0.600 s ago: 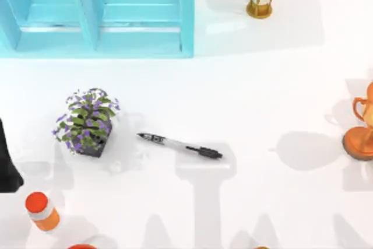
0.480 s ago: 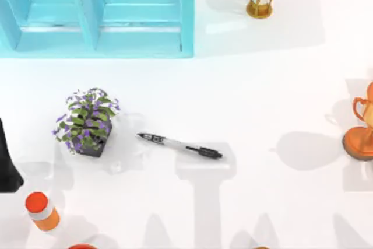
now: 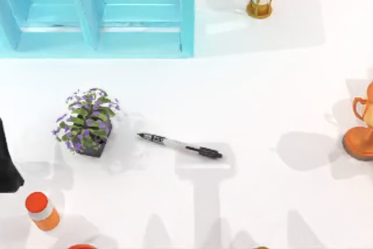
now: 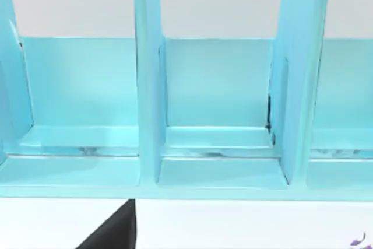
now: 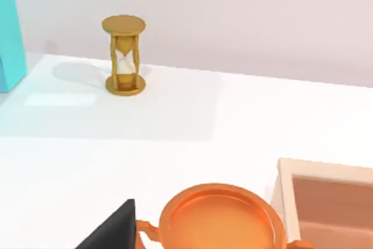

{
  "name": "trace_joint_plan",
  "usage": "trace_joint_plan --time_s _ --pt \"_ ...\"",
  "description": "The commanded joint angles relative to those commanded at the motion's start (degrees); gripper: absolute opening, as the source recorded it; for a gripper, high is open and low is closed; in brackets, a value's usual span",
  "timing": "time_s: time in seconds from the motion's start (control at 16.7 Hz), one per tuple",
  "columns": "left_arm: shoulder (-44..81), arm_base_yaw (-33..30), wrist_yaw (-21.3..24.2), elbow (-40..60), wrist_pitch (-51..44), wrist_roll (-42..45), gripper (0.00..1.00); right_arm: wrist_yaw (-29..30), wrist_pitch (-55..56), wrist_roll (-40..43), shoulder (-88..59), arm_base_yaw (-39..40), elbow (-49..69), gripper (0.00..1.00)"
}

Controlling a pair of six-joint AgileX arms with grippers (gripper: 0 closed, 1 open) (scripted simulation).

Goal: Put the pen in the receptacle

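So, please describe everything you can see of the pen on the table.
The pen is a thin ballpoint with a white barrel bearing black lettering, a black front section and black ends; it looks like plastic. It lies flat on the white table, near the middle, slanting slightly, with its black section pointing toward the table's right. The potted plant stands to its left, apart from it. Nothing but the table touches the pen, and no gripper holds it.

The pen (image 3: pixel 180 145) lies mid-bench (image 3: pixel 262 86), well right of the left end effector (image 3: pixel 7 164), with the plant (image 3: pixel 87 122) between them and the shelf (image 3: pixel 96 13) behind.
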State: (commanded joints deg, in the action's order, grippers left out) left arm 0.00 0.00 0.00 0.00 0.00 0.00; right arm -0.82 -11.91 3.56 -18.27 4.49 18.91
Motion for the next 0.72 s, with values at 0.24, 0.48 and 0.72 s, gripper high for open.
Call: trace_joint_plan --time_s 0.24,0.48,0.72 --pt "0.0 0.0 0.0 0.0 0.0 0.0 1.00 -0.9 -12.5 3.8 -19.4 4.8 20.0 1.00" --pt "0.0 0.0 0.0 0.0 0.0 0.0 1.00 -2.0 -27.4 8.4 -42.7 10.6 44.2 1.00" --pt "0.0 0.0 0.0 0.0 0.0 0.0 1.00 -3.1 -43.4 13.4 -67.6 16.7 70.4 1.00"
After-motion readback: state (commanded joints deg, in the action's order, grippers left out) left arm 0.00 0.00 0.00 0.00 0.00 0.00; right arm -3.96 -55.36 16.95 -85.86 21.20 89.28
